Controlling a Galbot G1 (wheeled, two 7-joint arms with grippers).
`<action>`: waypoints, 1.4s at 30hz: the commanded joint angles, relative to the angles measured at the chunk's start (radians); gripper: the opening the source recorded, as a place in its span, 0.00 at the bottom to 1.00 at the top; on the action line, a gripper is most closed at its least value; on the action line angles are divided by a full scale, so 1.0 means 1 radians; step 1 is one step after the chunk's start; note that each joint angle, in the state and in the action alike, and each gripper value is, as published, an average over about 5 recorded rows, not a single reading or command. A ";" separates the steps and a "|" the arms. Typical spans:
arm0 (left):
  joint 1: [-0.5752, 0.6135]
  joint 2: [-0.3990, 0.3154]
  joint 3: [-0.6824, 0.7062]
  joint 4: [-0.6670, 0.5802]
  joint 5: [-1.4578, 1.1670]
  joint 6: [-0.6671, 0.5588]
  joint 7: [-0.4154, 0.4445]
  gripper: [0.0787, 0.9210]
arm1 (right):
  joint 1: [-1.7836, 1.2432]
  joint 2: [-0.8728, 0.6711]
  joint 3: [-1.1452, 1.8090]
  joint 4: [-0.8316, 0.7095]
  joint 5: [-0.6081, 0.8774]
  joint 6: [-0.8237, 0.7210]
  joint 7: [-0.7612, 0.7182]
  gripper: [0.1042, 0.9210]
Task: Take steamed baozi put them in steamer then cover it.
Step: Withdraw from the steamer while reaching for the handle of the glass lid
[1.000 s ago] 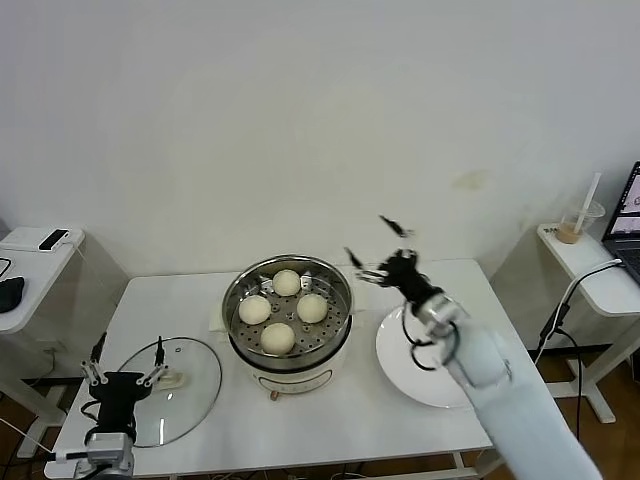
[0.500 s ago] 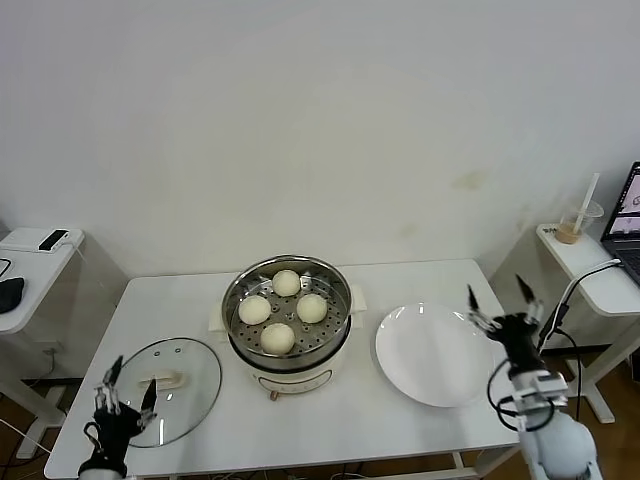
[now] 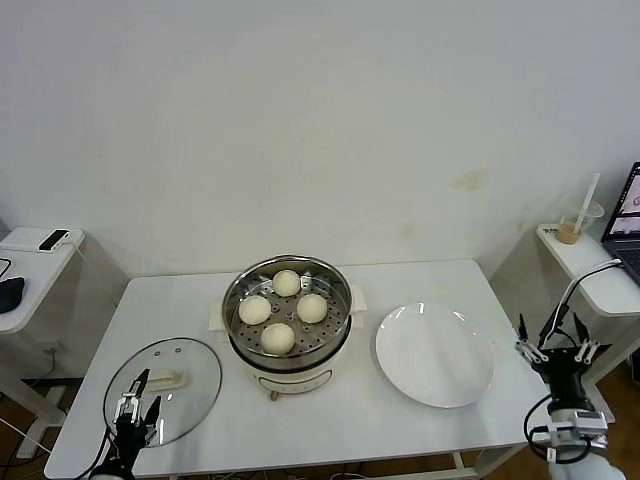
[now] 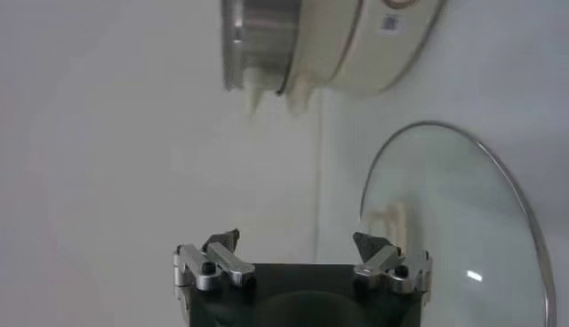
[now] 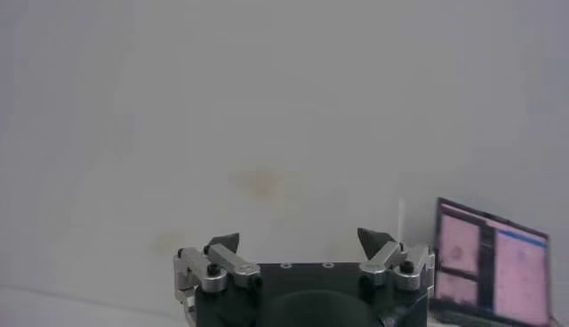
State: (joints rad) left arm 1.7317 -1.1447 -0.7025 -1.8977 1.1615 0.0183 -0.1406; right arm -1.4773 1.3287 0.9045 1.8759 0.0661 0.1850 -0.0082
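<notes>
Four baozi [image 3: 281,310] sit in the uncovered steamer [image 3: 288,312] at the centre of the white table [image 3: 350,420], one toward the back, two across the middle and one at the front. The cover [image 3: 165,388] lies flat on the table at the lower left of the frame, well apart from the steamer, its cream handle facing up. The left gripper [image 3: 133,413] hangs at the bottom left edge, over the cover's near rim, fingers spread and holding nothing. A bare white plate [image 3: 434,354] rests just right of the steamer. The right gripper [image 3: 559,343] stands at the lower right, off the table's right edge, its fingers splayed wide and grasping nothing.
</notes>
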 commanded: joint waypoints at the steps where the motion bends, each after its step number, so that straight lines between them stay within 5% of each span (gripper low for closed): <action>1: -0.170 0.026 0.049 0.139 0.108 0.000 0.027 0.88 | -0.040 0.017 0.049 -0.008 -0.004 0.007 0.023 0.88; 42: -0.377 0.060 0.106 0.367 0.045 0.006 0.040 0.88 | -0.091 0.077 0.014 0.042 -0.048 0.009 0.026 0.88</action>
State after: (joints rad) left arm 1.4046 -1.0829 -0.6067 -1.5721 1.2208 0.0230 -0.1000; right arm -1.5648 1.3943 0.9396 1.9108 0.0299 0.1948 0.0175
